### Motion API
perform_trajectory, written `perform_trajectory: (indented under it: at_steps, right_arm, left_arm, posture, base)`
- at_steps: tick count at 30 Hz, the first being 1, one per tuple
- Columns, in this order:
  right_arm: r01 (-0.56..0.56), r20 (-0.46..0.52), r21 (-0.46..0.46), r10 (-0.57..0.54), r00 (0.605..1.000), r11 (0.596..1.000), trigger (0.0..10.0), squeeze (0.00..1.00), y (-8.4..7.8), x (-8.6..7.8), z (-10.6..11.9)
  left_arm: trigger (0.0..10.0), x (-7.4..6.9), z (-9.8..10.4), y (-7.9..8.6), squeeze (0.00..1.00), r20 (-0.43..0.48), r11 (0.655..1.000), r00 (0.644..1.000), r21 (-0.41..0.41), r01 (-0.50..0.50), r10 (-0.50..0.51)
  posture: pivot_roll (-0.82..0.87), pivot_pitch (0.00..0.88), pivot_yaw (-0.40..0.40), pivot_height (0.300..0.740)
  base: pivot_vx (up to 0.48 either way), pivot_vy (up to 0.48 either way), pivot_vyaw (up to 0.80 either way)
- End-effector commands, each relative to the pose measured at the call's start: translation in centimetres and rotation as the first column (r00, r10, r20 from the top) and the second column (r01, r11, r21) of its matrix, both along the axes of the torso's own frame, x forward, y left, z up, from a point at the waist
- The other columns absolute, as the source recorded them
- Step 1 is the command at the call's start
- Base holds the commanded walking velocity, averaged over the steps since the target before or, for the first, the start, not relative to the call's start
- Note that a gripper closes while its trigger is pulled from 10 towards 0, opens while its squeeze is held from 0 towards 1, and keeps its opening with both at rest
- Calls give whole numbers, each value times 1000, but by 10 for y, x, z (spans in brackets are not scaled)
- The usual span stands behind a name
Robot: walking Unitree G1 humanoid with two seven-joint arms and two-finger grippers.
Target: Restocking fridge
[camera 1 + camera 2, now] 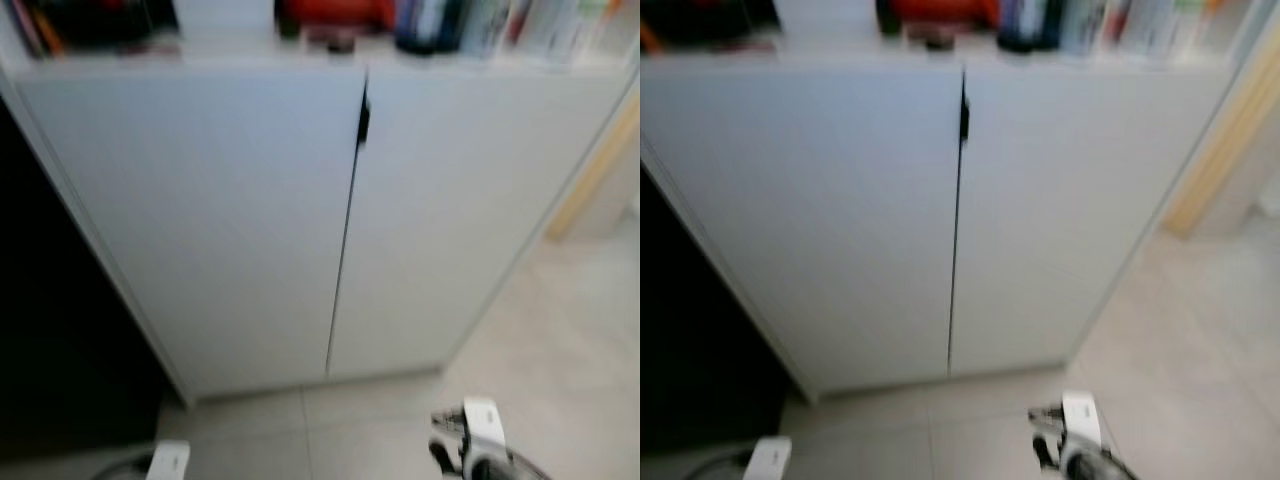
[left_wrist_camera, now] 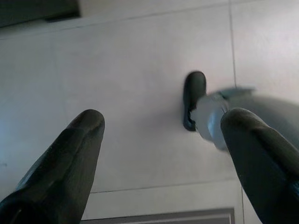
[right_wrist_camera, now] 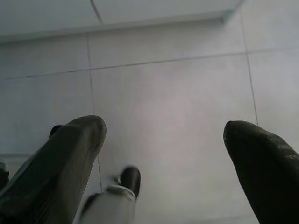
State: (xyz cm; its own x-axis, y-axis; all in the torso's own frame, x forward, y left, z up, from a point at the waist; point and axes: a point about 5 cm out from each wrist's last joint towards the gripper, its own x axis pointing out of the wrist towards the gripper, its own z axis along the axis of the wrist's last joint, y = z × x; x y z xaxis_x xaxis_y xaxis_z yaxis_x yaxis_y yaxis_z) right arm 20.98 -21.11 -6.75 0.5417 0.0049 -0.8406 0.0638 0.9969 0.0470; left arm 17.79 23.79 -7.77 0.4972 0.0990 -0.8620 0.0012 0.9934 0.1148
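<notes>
A blurred white two-door cabinet (image 1: 250, 220), doors closed, stands ahead of both grippers. The left gripper (image 2: 161, 140) and right gripper (image 3: 163, 135) hang wide open, empty, over pale floor tiles (image 3: 177, 93).

Two-door cabinet (image 1: 250, 220) ahead on tiled floor (image 1: 560, 340), bottles (image 1: 430, 22) on top
</notes>
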Motion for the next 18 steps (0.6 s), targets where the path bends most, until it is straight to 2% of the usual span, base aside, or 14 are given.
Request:
perform_trajectory:
  at_steps: [1, 6, 15, 18]
  right_arm:
    - [11, -22, -13, -12, 1000, 1000, 10000, 0, -7, -7, -2]
    - [12, -24, -15, -12, 1000, 1000, 10000, 0, -8, -7, -2]
    - [48, -23, 1, -48, 999, 999, 10000, 0, -8, -7, -3]
    - [63, -27, 10, -63, 998, 998, 10000, 0, -7, -8, -3]
  left_arm:
    - [10000, -4, -3, -3, 0, -18, 1000, 1000, -12, -10, 10]
    - [10000, -4, -3, -3, 0, -17, 1000, 1000, -7, -16, 16]
    - [10000, -4, -3, -3, 0, -21, 999, 999, -12, -41, 40]
    - [10000, -4, -3, -3, 0, -22, 999, 999, -16, -41, 41]
  posture:
    - [32, 0, -60, 740]
    - [32, 0, -60, 740]
    - [36, 0, -64, 740]
    - [36, 0, -66, 740]
  base:
    - [0, 0, 800]
    - [0, 0, 800]
    - [0, 0, 0]
    - [0, 308, 0]
